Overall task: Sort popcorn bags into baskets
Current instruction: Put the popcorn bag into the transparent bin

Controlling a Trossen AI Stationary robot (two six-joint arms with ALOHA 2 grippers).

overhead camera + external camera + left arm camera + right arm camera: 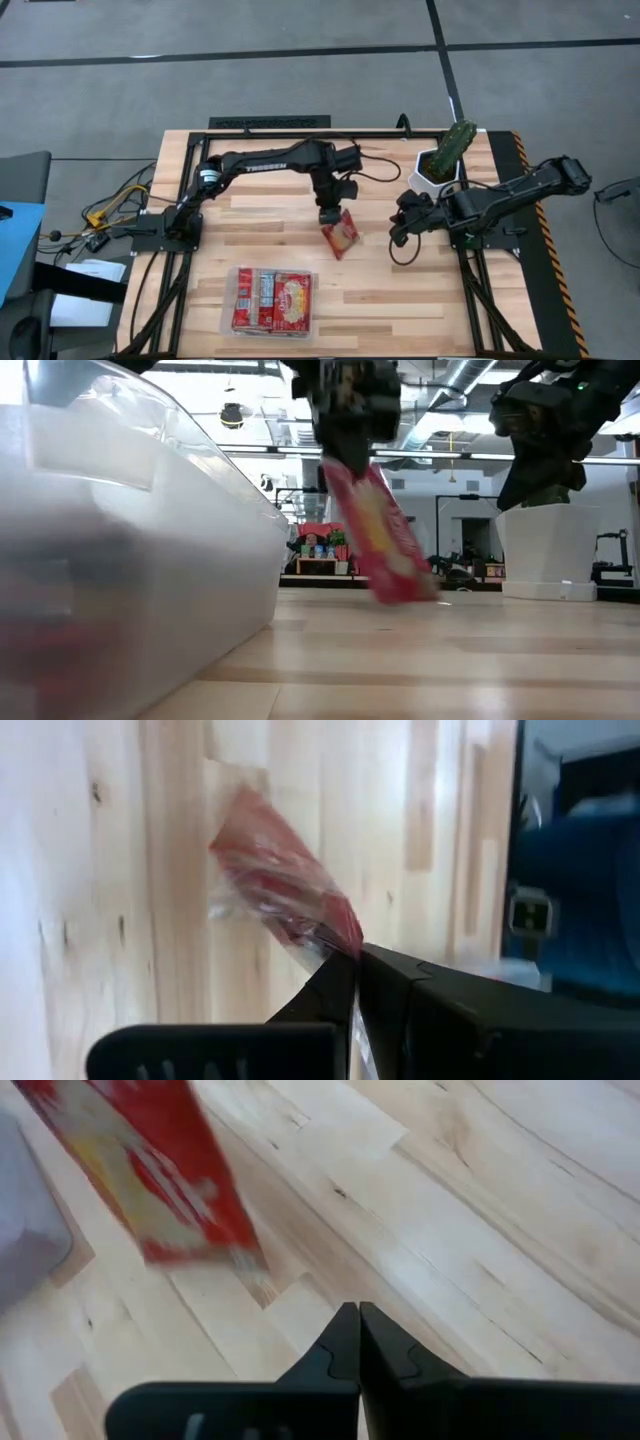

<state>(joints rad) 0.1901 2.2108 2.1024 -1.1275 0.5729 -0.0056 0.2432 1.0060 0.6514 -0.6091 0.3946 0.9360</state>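
Observation:
My left gripper (pixel 329 215) hangs over the table's middle, shut on one red popcorn bag (pixel 341 235), which also shows in the low view (pixel 385 540) and in the right wrist view (pixel 150 1170). The clear plastic tray (pixel 239 322) sits near the table's near edge with several red packets (pixel 272 298) lying flat inside it; its wall (pixel 150 560) fills the low view's left. My right gripper (pixel 396 237) hovers right of the held bag, shut (pixel 358 1342) and touching nothing. My left gripper pinches the popcorn bag by its top edge (pixel 345 942) between the two fingers (pixel 335 985), coming from above and pointing down. The bag hangs tilted below the fingers, its lower end (pixel 410 592) close above the table; whether it touches the wood I cannot tell.
A small white bowl (pixel 433 172) with a green object (pixel 455 142) stands at the far right, close to my right arm (pixel 500 195). Bare wood lies between the held bag and the tray and along the table's right near part.

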